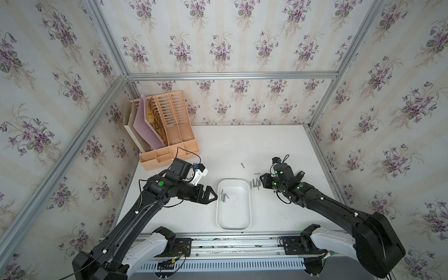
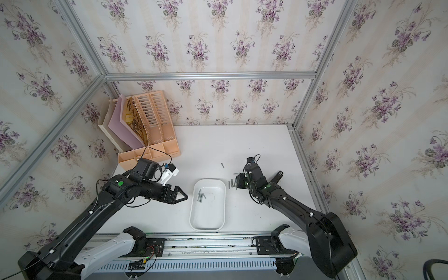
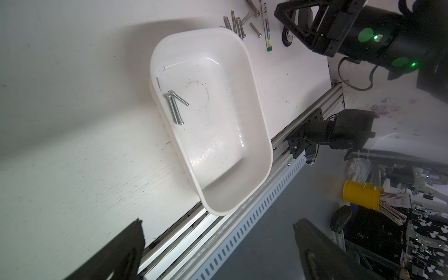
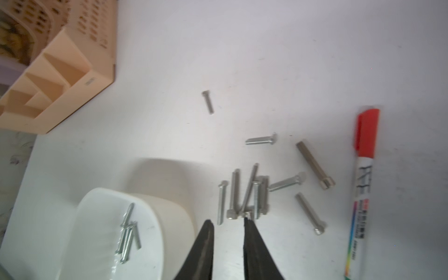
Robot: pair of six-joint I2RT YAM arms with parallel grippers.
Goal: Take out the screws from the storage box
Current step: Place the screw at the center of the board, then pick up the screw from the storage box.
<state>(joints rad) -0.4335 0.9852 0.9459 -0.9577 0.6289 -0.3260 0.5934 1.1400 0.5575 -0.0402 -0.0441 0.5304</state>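
Right end effector (image 4: 228, 221) narrowly parted, empty, tips just beside screws (image 4: 235, 191) on counter (image 4: 266, 60); left end effector (image 3: 218, 221) spread wide, near storage box (image 3: 225, 201) with few more inside.

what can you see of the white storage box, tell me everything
The storage box is a shallow white tray, plastic by its look, rectangular with rounded corners and a smooth, glossy inside that bears a faint ring mark. It sits upright on the white table, its near end at the front edge by the metal rail. A few screws lie bunched on its floor by the wall nearest the left hand, which is open and does not touch it.
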